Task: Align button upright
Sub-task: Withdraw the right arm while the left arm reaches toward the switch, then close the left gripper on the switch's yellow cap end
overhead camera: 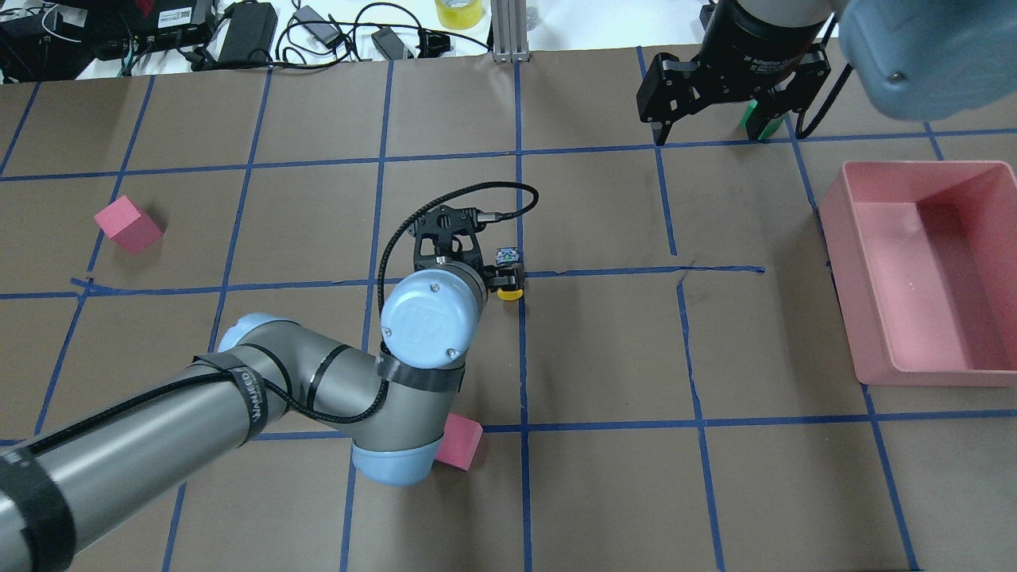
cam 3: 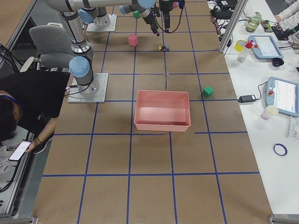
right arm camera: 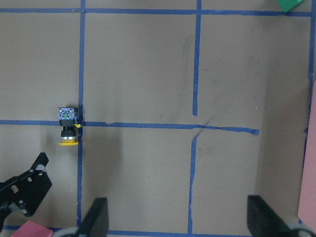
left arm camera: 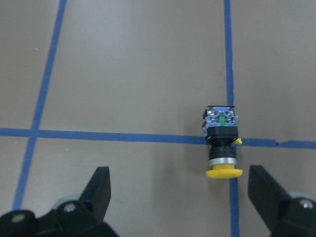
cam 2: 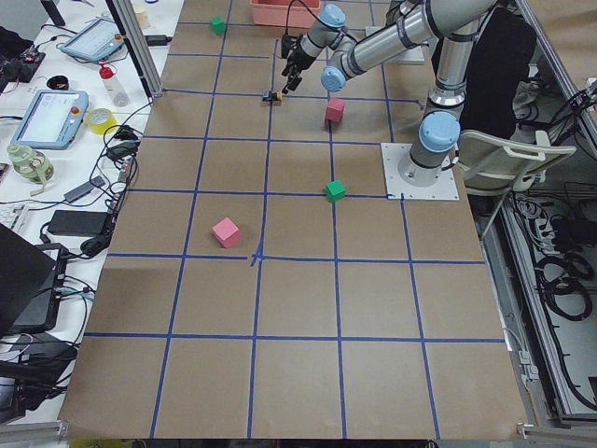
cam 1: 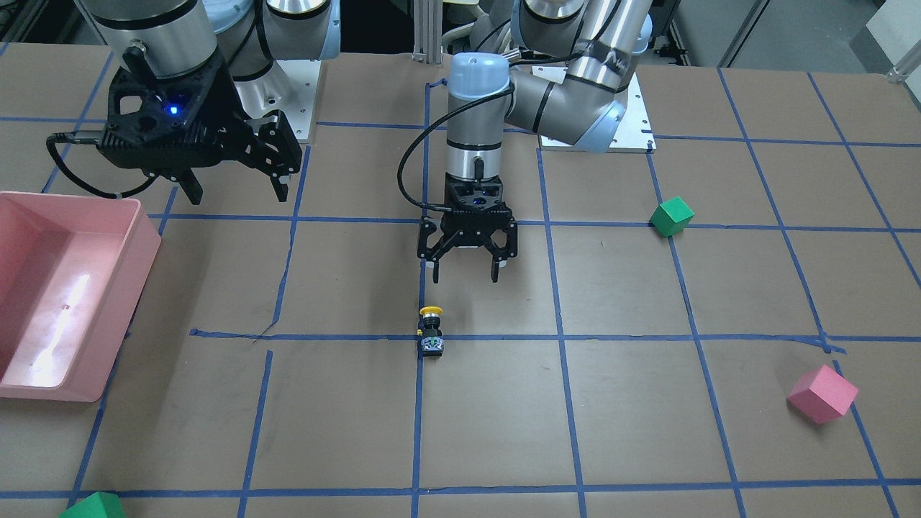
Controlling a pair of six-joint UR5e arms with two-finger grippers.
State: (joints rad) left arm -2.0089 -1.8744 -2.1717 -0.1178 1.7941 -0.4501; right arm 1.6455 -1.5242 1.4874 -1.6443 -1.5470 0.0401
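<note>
Lying on its side, the button (cam 1: pixel 431 332) rests on the bench (cam 1: pixel 647 432) where two blue tape lines cross. Its yellow cap points toward the robot and its block base points away. Nothing touches it.

The left fingers (cam 1: pixel 498 267) hang just on the robot's side of the button, pointing down. They are spread wide and hold nothing. In the left wrist view the button lies on the bench between the two fingers, nearer one than the other. The right fingers (cam 1: pixel 280 183) hover well apart from it, near a pink bin (cam 1: pixel 122 324), and are likewise spread and empty.

A green cube (cam 1: pixel 671 216) and a pink cube (cam 1: pixel 822 394) sit on the left arm's side, well apart from the button and from each other.

Brown paper covers the bench, marked into squares by blue tape that is broken and crooked in places. Side tables along the far edge carry tablets, tape rolls, cables and power bricks. A person in black bends over a phone beside the right arm's base.

In the overhead view the left gripper covers part of the button, leaving only the cap and a bit of the base visible. Another pink cube (overhead camera: pixel 461 441) is half hidden under the left arm's elbow. A second green cube (cam 1: pixel 93 507) is cut off by the front view's lower edge.
</note>
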